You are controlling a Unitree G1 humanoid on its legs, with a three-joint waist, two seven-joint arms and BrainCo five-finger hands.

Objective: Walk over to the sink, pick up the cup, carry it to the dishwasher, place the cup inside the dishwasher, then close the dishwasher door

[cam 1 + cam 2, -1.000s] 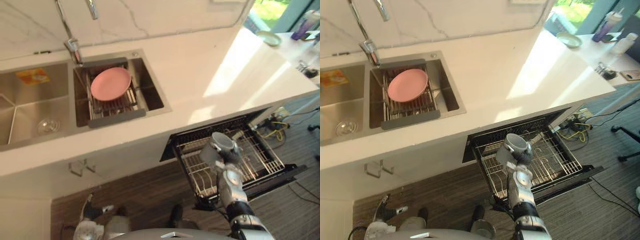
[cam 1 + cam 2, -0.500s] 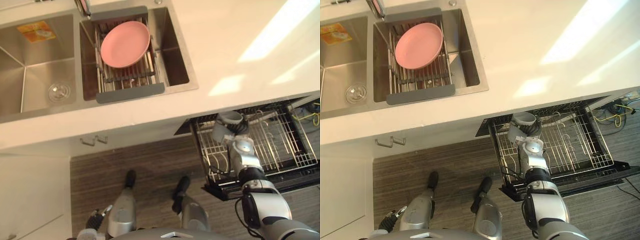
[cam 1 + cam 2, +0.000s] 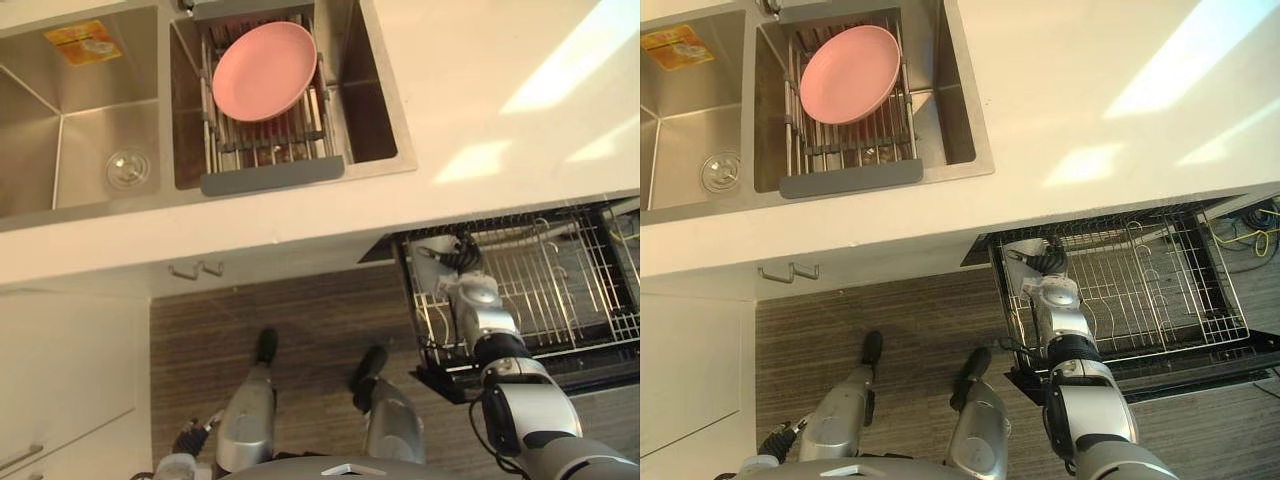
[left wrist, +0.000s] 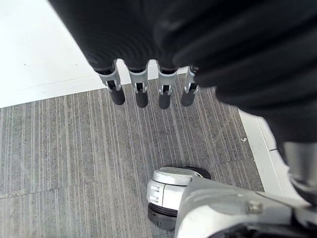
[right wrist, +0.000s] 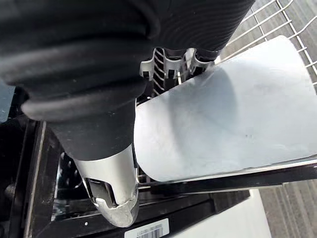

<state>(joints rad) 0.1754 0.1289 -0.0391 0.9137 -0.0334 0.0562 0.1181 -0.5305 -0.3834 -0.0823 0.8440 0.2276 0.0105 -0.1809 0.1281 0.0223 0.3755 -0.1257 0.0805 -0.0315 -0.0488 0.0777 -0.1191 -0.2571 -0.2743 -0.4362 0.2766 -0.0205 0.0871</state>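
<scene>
We are releasing the cup (image 5: 223, 124) from our right hand (image 5: 115, 191) in the rack (image 3: 565, 290), judging placement underway. The left hand (image 4: 141, 91) is hanging relaxed.

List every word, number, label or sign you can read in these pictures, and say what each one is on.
Orange-and-yellow sticker on the back wall of the steel sink's left basin: print too small to read.
White barcode label on the black dishwasher frame: bars show, characters too blurred to read.
No other print is legible.
</scene>
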